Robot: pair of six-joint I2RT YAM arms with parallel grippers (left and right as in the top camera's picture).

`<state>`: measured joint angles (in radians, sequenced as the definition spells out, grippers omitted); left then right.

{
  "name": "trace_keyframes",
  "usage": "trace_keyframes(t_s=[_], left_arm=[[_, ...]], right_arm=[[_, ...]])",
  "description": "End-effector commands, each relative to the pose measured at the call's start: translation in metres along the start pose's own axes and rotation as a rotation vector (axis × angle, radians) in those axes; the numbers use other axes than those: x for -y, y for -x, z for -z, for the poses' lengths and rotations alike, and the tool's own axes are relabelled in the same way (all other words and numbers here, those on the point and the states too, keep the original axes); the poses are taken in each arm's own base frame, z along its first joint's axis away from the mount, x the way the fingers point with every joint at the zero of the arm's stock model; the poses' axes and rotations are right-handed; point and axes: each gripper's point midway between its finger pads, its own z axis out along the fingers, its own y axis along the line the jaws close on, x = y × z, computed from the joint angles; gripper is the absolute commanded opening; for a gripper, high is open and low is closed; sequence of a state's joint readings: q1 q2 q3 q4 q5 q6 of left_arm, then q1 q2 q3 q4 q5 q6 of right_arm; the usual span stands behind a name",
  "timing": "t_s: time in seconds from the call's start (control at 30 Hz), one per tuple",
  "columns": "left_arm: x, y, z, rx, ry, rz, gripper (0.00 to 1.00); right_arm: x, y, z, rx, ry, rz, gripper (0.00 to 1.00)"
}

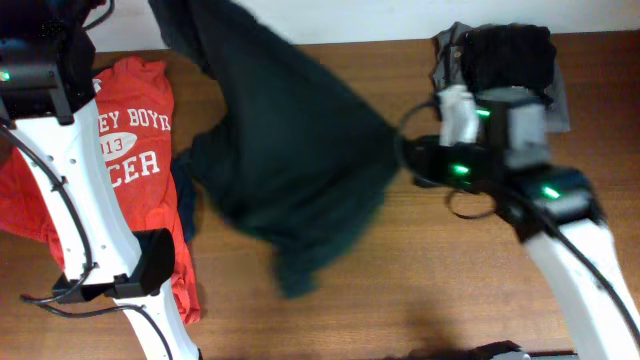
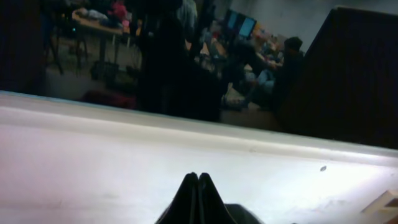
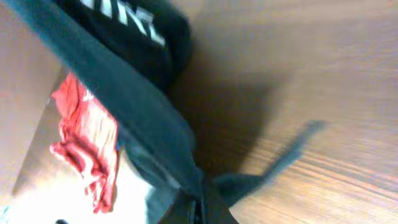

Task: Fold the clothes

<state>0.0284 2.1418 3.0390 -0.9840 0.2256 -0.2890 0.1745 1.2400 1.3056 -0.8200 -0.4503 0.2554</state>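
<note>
- At the far left, your left gripper shows its fingers pressed together. No cloth is visible between them, so you cannot tell whether it holds anything.
- Beside that arm, the red shirt lies flat on the table; leave it alone.
- Mid-table, the shirt is lifted and stretched from the top edge down to the right, its lower part sagging toward the wood. It looks soft, light and limp, so expect it to droop and bunch wherever it is unsupported.
- At the right, your right gripper is clamped on a thin fold of the shirt's edge. Better holds are the hem or shoulder corners, pinching both layers.
</note>
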Motion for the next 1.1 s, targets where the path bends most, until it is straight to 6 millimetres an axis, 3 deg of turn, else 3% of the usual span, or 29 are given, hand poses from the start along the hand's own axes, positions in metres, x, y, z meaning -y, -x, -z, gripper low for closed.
trace_keyframes(t_s=[0.0, 0.17, 0.2, 0.27, 0.3, 0.33, 0.53, 0.57, 0.77, 0.9, 1.07], left_arm=[[0.007, 0.02, 0.023, 0.048, -0.004, 0.0, 0.01], [0.021, 0.024, 0.057, 0.026, -0.023, 0.002, 0.01], [0.027, 0.026, 0.078, 0.016, -0.019, 0.004, 0.01], [0.032, 0.028, 0.097, 0.01, -0.017, -0.026, 0.01], [0.037, 0.031, 0.116, 0.013, -0.012, -0.06, 0.01], [0.04, 0.034, 0.139, 0.02, 0.003, -0.086, 0.01], [0.045, 0.047, 0.219, 0.081, 0.099, -0.15, 0.01], [0.048, 0.049, 0.243, 0.099, 0.112, -0.172, 0.01], [0.066, 0.055, 0.322, 0.191, 0.119, -0.231, 0.01], [0.07, 0.059, 0.351, 0.242, 0.13, -0.253, 0.01], [0.062, 0.058, 0.363, 0.255, 0.19, -0.247, 0.01]], right_arm=[[0.019, 0.013, 0.042, 0.106, -0.073, 0.027, 0.04], [0.054, 0.035, 0.112, 0.311, -0.224, 0.004, 0.04], [0.062, 0.041, 0.134, 0.365, -0.278, 0.015, 0.04], [0.066, 0.047, 0.151, 0.401, -0.317, 0.016, 0.04], [0.065, 0.052, 0.167, 0.43, -0.346, 0.029, 0.04], [0.059, 0.056, 0.183, 0.455, -0.366, 0.039, 0.04], [0.015, 0.056, 0.229, 0.481, -0.39, 0.121, 0.04], [0.006, 0.053, 0.237, 0.484, -0.391, 0.124, 0.04], [-0.036, 0.026, 0.271, 0.477, -0.392, 0.127, 0.04], [-0.049, 0.016, 0.283, 0.485, -0.394, 0.136, 0.04], [-0.058, 0.009, 0.289, 0.489, -0.394, 0.139, 0.04]])
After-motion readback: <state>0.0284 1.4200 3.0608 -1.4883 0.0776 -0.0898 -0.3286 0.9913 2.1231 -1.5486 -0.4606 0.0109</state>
